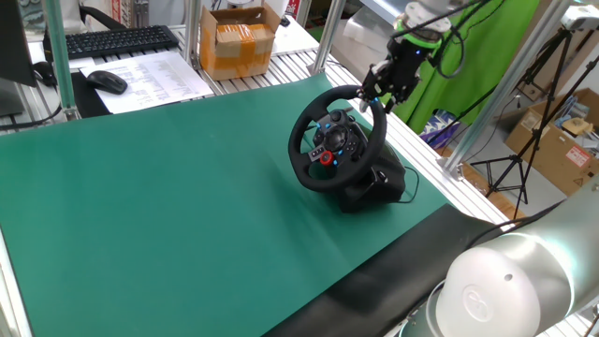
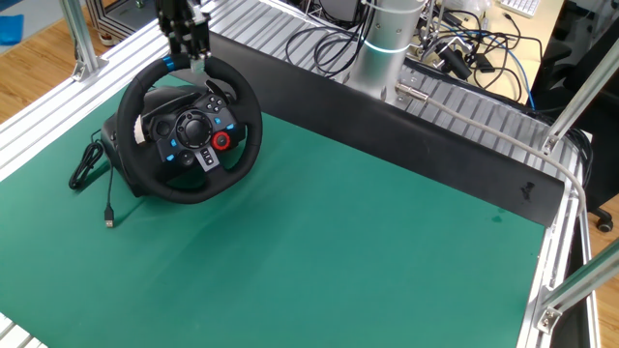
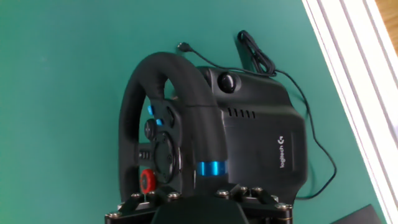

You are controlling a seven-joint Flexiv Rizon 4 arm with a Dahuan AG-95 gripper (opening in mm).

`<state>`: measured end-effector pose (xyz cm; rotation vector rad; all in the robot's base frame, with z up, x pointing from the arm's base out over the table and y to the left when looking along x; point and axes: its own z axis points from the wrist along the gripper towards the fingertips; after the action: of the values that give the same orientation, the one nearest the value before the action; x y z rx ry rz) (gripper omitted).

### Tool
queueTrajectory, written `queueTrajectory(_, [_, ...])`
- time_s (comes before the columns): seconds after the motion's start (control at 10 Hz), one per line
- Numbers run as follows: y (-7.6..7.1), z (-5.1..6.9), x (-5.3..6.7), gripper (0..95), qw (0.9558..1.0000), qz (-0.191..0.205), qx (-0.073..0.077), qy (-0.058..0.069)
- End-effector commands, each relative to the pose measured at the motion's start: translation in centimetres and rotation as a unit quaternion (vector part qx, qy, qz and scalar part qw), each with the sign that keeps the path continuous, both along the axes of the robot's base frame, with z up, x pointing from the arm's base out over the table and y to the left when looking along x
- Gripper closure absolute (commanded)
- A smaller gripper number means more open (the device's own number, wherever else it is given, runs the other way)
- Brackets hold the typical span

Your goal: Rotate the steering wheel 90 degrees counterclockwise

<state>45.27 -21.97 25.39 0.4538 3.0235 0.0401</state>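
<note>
The black steering wheel (image 1: 335,140) stands tilted on its black base (image 1: 379,183) at the right of the green mat. Its hub has a red knob (image 1: 327,157) and coloured buttons. The blue stripe (image 3: 211,168) sits at the top of the rim. My gripper (image 1: 376,94) is at the top of the rim, with its fingers on either side of the rim by the stripe, and looks shut on it. In the other fixed view the gripper (image 2: 193,60) comes down onto the rim top of the wheel (image 2: 193,130). In the hand view the fingertips are hidden under the gripper body.
The wheel's cable (image 2: 92,169) lies loose on the mat (image 1: 187,187) beside the base. A keyboard (image 1: 110,40), mouse (image 1: 107,81) and cardboard box (image 1: 239,42) lie beyond the mat's far edge. Aluminium frame posts (image 1: 323,37) stand around the table.
</note>
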Motion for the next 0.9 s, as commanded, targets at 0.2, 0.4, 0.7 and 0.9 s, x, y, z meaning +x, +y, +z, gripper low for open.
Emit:
queueTrajectory(0.2, [0.2,-0.4,0.0,57.0,1.0,0.003,0.002,-0.002])
queueTrajectory(0.4, [0.2,-0.6,0.1,76.0,1.0,0.006,0.001,-0.003])
queueTrajectory(0.7, [-0.1,-0.6,0.8,95.0,0.9998,0.018,-0.002,-0.005])
queueTrajectory(0.9, [-1.0,-0.2,1.9,95.0,0.9997,0.023,-0.001,-0.003])
